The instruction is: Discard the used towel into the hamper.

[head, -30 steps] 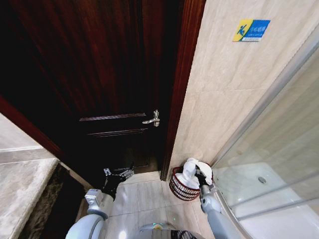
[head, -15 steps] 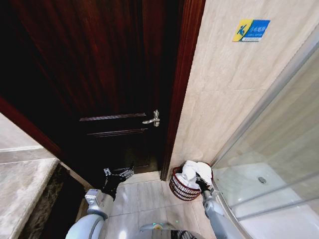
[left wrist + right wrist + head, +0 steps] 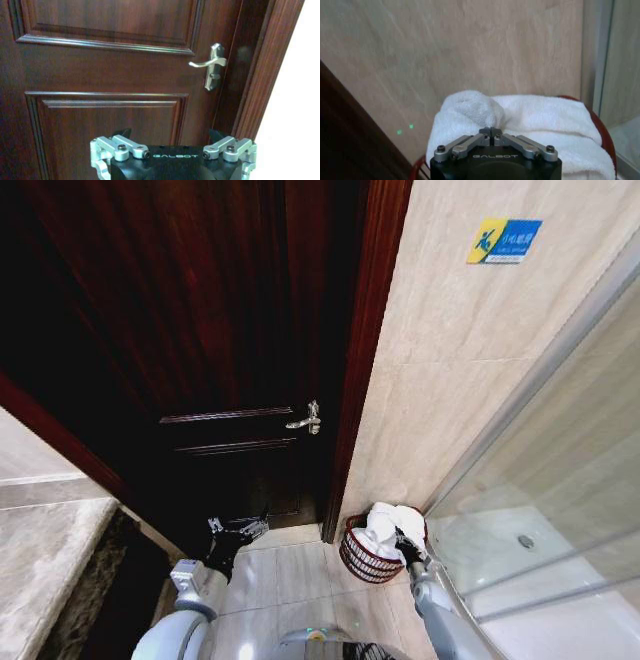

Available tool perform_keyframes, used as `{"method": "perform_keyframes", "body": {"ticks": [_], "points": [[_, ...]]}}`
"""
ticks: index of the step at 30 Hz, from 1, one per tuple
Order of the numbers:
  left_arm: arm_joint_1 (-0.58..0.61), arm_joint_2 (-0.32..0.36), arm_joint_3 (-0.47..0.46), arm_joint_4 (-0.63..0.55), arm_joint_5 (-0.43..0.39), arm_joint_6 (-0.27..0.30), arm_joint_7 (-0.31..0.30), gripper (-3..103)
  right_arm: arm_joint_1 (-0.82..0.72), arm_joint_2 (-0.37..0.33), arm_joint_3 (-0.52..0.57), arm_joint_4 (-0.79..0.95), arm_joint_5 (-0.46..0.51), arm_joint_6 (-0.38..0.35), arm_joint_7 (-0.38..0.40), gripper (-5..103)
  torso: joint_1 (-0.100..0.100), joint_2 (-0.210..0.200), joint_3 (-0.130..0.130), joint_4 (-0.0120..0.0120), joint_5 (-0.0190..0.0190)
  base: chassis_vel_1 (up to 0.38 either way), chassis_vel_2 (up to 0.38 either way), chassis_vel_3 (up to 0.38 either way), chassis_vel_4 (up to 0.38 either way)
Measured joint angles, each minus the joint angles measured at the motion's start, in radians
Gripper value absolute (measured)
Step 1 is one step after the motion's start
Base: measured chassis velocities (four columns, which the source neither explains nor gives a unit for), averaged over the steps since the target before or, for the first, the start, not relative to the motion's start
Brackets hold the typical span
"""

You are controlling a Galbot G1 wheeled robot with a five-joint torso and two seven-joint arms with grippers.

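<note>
We see the white towel bunched up in the hamper, spilling above its rim; the hamper stands on the tiled floor in the corner where the beige wall meets the glass shower screen, just beside the dark wooden door frame. In the right wrist view the towel heaps up over the red rim of the hamper. The right gripper sits at the towel's near edge, and in its wrist view its 2 fingers meet tip to tip, closed, with the towel just beyond them; we cannot tell whether any cloth is pinched. The left gripper hangs low before the door, its fingers spread apart, facing the panelled wood and the silver lever handle.
</note>
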State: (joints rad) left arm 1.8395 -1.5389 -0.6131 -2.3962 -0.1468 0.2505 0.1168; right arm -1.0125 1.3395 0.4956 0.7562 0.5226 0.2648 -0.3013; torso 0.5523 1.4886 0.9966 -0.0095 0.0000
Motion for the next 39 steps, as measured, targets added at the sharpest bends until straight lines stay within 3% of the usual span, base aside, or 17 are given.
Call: {"method": "perform_keyframes", "body": {"ticks": [3,11,19,27,29,31,32,39], "points": [[0.000,0.000,0.000,0.000,0.000,0.000,0.000,100,0.046,0.002,0.001,-0.068,-0.029,-0.048,-0.031,0,0.000,0.000,0.000,0.0001,-0.0001,0.000,0.000,0.000,0.000],[0.000,0.000,0.000,0.000,0.000,0.000,0.000,100,0.211,0.040,0.027,-0.301,-0.119,-0.092,-0.088,0,0.000,0.000,0.000,0.0005,0.0000,0.000,0.000,0.000,0.000],[0.000,0.000,0.000,0.000,0.000,0.000,0.000,100,0.293,0.047,0.052,-0.394,-0.222,-0.213,-0.036,0,0.000,0.000,0.000,0.0002,-0.0002,0.000,0.000,0.000,0.000],[0.000,0.000,0.000,0.000,0.000,0.000,0.000,100,0.268,0.058,0.052,-0.400,-0.237,-0.241,-0.028,-1,0.000,0.000,0.000,0.0001,0.0002,0.000,0.000,0.000,0.000],[0.000,0.000,0.000,0.000,0.000,0.000,0.000,100,0.246,0.061,0.046,-0.370,-0.227,-0.226,-0.031,10,0.000,0.000,0.000,-0.0001,0.0000,0.000,0.000,0.000,0.000],[0.000,0.000,0.000,0.000,0.000,0.000,0.000,100,0.234,0.062,0.042,-0.348,-0.218,-0.218,-0.032,10,0.000,0.000,0.000,0.0000,-0.0001,0.000,0.000,0.000,0.000],[0.000,0.000,0.000,0.000,0.000,0.000,0.000,100,0.214,0.064,0.035,-0.311,-0.202,-0.215,-0.029,15,0.000,0.000,0.000,0.0001,-0.0001,0.000,0.000,0.000,0.000],[0.000,0.000,0.000,0.000,0.000,0.000,0.000,100,0.112,0.058,0.012,-0.109,-0.122,-0.249,0.030,43,0.000,0.000,0.000,0.0002,0.0002,0.000,0.000,0.000,0.000]]}}
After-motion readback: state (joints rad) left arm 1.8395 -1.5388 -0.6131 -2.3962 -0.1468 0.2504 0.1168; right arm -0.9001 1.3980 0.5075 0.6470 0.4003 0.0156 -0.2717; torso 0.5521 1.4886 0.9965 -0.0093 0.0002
